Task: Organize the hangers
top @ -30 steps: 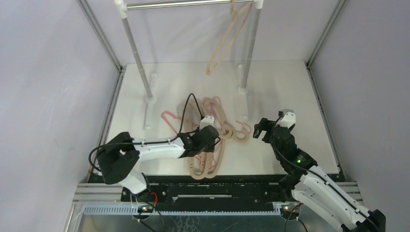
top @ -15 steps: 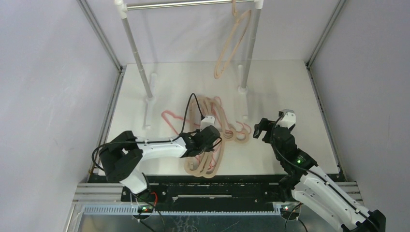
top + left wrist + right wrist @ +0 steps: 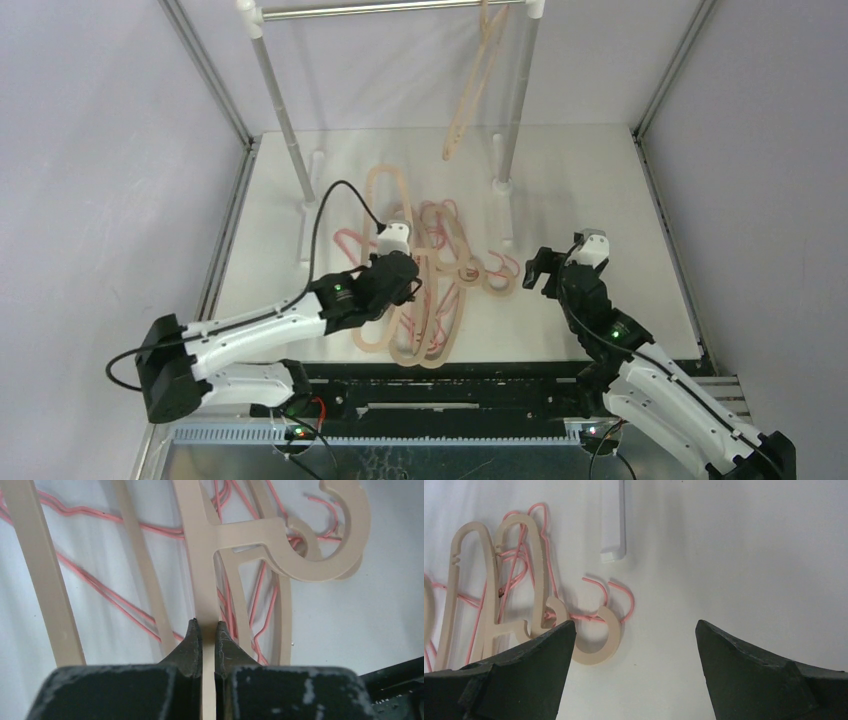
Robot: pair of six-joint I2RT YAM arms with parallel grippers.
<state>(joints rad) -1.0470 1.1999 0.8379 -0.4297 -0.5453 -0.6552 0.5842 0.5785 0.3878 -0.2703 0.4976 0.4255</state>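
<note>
Hangers [image 3: 205, 555] tangled in heap, rail post [image 3: 514, 120] beside

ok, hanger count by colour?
beige hanger: 4 (1 on the rail, 1 in the left gripper, 2 on the table)
pink wire hanger: at least 2, going by the hooks that show; too tangled for an exact count
total: at least 6

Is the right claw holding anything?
No, the right gripper is wide open, and nothing is held between its fingers.
</note>
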